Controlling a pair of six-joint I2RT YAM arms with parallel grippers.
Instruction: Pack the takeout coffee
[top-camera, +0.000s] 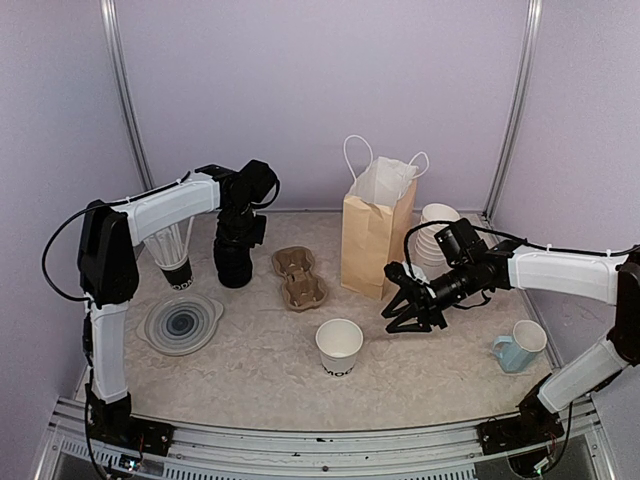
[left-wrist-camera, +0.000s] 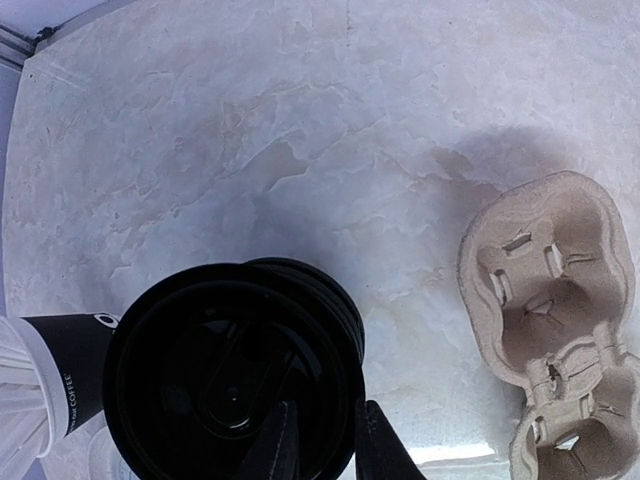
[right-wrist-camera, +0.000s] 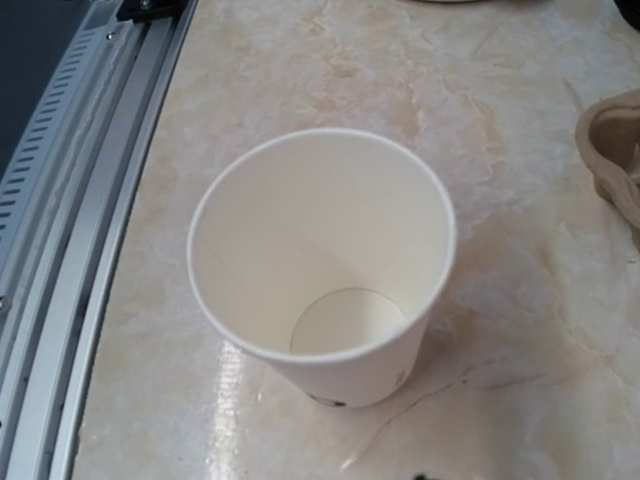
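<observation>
A lidless white paper cup (top-camera: 340, 345) with black lettering near its base stands upright near the table's front; it fills the right wrist view (right-wrist-camera: 320, 265). No cup with a lid on shows. My left gripper (top-camera: 237, 243) points down onto a stack of black lids (top-camera: 233, 268) at the back left. In the left wrist view it (left-wrist-camera: 325, 440) is open astride the rim of the top black lid (left-wrist-camera: 230, 380), one finger inside, one outside. My right gripper (top-camera: 408, 310) is open and empty, right of the cup and apart from it.
A cardboard cup carrier (top-camera: 298, 277) lies beside the lids, also seen in the left wrist view (left-wrist-camera: 550, 320). A brown paper bag (top-camera: 375, 230) stands to the right of it. Stacked lidless cups (top-camera: 435, 235), a light blue mug (top-camera: 520, 347), a clear round dish (top-camera: 182, 322) and a black cup of straws stand around.
</observation>
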